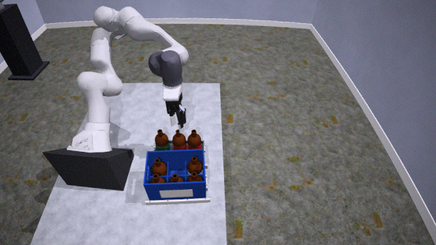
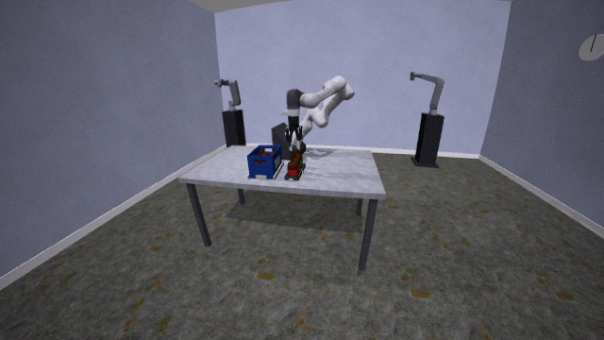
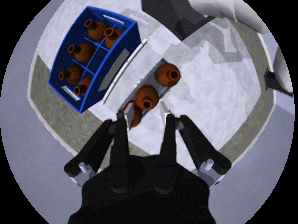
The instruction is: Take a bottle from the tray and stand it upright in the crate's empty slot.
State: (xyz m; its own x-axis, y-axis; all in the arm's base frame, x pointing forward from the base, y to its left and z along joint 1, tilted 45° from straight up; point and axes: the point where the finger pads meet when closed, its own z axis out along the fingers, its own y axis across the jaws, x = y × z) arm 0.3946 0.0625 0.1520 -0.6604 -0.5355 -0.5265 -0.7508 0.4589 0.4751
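A blue crate (image 1: 153,192) (image 2: 260,165) (image 3: 131,41) holds several brown bottles. Its empty slot (image 1: 178,173) is the middle one in the row beside the tray. The narrow tray (image 2: 294,178) (image 3: 149,78) holds three upright brown bottles: a green-labelled one (image 1: 161,139) (image 3: 167,74) at the robot-base end, a red-labelled one (image 1: 179,139) (image 3: 146,97) in the middle, and another red-labelled one (image 1: 194,139) (image 3: 136,118) at the far end. My gripper (image 1: 177,124) (image 2: 293,145) (image 3: 146,108) is partly open and empty, pointing down above the bottles. The far-end bottle is partly hidden by a finger in the wrist view.
A white strip (image 1: 177,201) (image 3: 121,72) runs along the crate's long sides. The crate stands close beside the tray. The robot's black base block (image 1: 95,170) stands at the table's left side in the top view. The table edge (image 1: 222,136) lies just beyond the tray's far end.
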